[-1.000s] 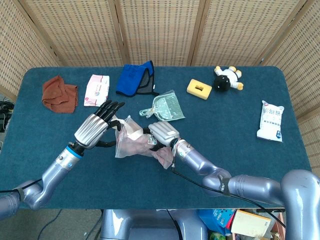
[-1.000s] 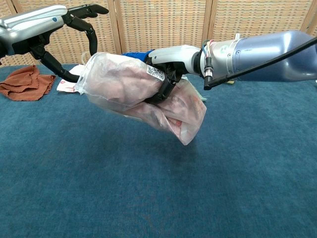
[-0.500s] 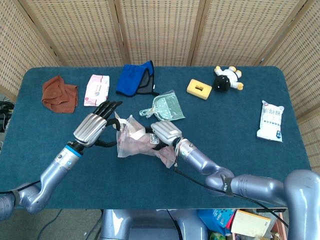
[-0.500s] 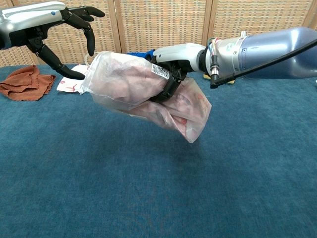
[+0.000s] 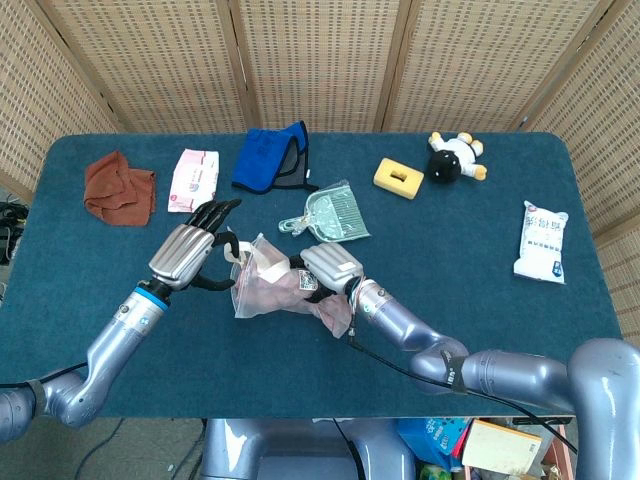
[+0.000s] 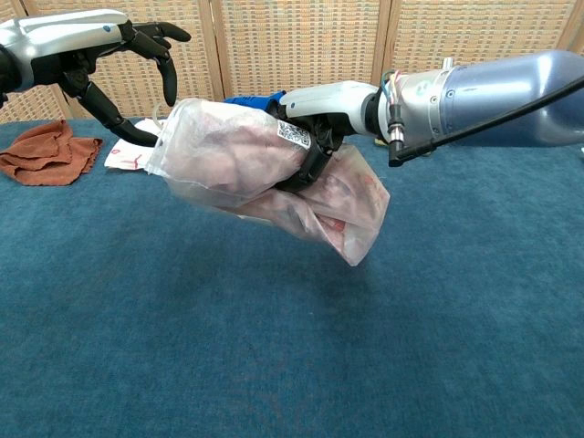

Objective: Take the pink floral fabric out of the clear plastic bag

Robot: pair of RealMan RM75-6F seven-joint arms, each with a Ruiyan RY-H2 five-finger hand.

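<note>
The left hand [image 6: 109, 50] is at the open end of the clear plastic bag [image 6: 228, 160], its fingers [image 6: 162, 57] spread and curled downward, holding nothing. Compared with a second ago it has barely moved: its fingertips still hook down just in front of the bag's rim. In the head view the left hand [image 5: 190, 252] sits just beside the bag's left edge [image 5: 245, 290]; whether a fingertip touches the plastic cannot be told.

The pink floral fabric [image 6: 315, 205] is inside the bag, bunched along its length, with most of the pattern showing toward the drooping closed end below the right hand. Only a whitish loop projects from the mouth.

The right hand [image 6: 315, 119] grips the bag around its middle from above and holds it clear of the tabletop [image 6: 274, 365]. Its position has shifted only marginally over the last second; the grip appears unchanged.

Assessment: the extraction has not begun. The left hand's position reads as alignment with the bag's opening, preparatory to reaching in. The right hand's grip squeezes bag and fabric together at mid-length, which may hinder the fabric from sliding out.
</note>
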